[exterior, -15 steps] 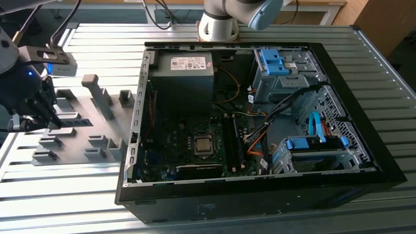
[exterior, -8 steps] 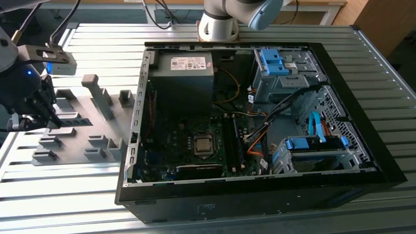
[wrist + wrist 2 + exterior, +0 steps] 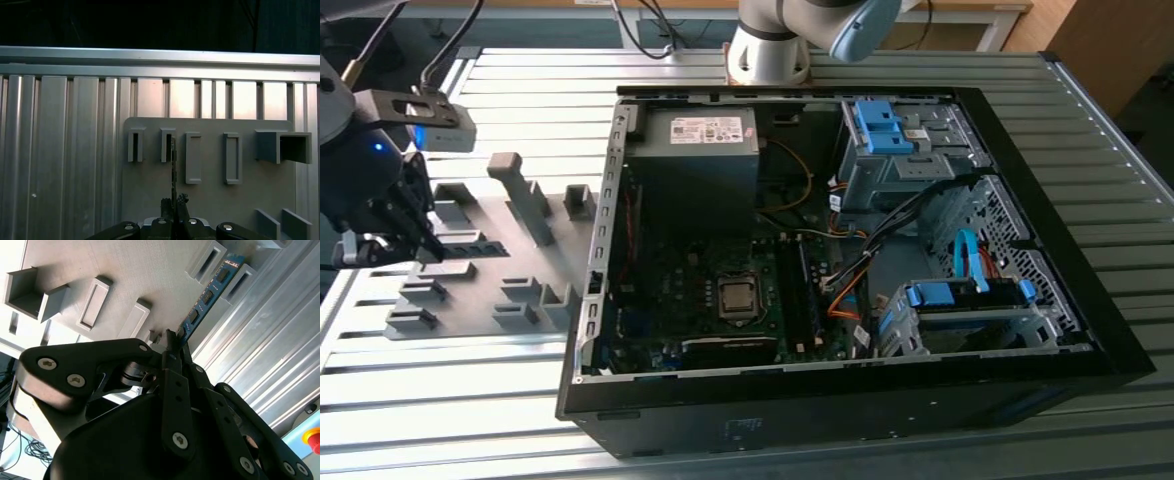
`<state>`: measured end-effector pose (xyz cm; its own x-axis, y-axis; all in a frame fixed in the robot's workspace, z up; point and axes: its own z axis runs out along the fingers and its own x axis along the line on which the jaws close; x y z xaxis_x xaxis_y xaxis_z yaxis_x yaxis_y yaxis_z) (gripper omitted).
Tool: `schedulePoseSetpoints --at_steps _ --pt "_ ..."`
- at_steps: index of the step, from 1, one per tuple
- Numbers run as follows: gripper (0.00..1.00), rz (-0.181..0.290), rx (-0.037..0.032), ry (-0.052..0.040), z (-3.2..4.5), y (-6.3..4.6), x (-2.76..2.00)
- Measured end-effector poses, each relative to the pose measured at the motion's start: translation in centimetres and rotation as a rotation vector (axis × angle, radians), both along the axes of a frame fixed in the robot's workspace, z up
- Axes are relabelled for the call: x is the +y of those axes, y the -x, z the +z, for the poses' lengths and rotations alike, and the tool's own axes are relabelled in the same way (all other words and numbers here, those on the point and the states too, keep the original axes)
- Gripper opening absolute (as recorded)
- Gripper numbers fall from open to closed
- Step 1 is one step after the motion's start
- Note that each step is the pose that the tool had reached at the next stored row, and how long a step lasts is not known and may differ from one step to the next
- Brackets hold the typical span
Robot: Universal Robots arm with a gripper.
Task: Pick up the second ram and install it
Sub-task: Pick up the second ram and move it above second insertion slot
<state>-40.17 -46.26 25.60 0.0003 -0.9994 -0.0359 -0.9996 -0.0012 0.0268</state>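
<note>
The ram [image 3: 207, 295] is a thin, flat blue-green board carrying dark square chips. In the first wrist view it shows edge-on as a fine dark line. The black metal fingers [image 3: 171, 352] are closed on its near end. Its far end lies by two hollow rectangular slot blocks [image 3: 206, 259] on a matt grey plastic plate [image 3: 150, 195]. Whether that end sits in a slot or clear of it is hard to tell. The plate rests on a ribbed, shiny aluminium worktop [image 3: 60, 150]. In the exterior view the ram shows as a dark strip sticking out from the fingers, and an open black computer case [image 3: 854, 415] stands just beside the plate.
</note>
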Motion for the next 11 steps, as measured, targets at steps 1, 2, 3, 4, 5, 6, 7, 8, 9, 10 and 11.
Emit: schedulePoseSetpoints --at_steps 1,2,3,4,5,6,7,8,9,10,11 --pt "0.14 0.000 0.0000 0.0000 0.03 0.00 0.00" --pt "0.14 0.000 0.0001 0.0000 0.07 0.00 0.00" --pt "0.14 0.000 0.0000 0.0000 0.09 0.00 0.00" --pt "0.14 0.000 0.0000 0.0000 0.13 0.00 0.00" --pt "0.14 0.000 0.0000 0.0000 0.16 0.00 0.00" --pt "0.14 0.000 0.0000 -0.0001 0.20 0.00 0.00" --pt "0.14 0.000 0.0000 0.0000 0.23 0.00 0.00" --pt "0.14 0.000 0.0000 -0.0001 0.26 0.00 0.00" --pt "0.14 0.000 -0.0001 -0.0001 0.29 0.00 0.00" --pt "0.14 0.000 0.0000 0.0000 0.33 0.00 0.00" --pt "0.14 0.000 0.0000 0.0000 0.37 0.00 0.00"
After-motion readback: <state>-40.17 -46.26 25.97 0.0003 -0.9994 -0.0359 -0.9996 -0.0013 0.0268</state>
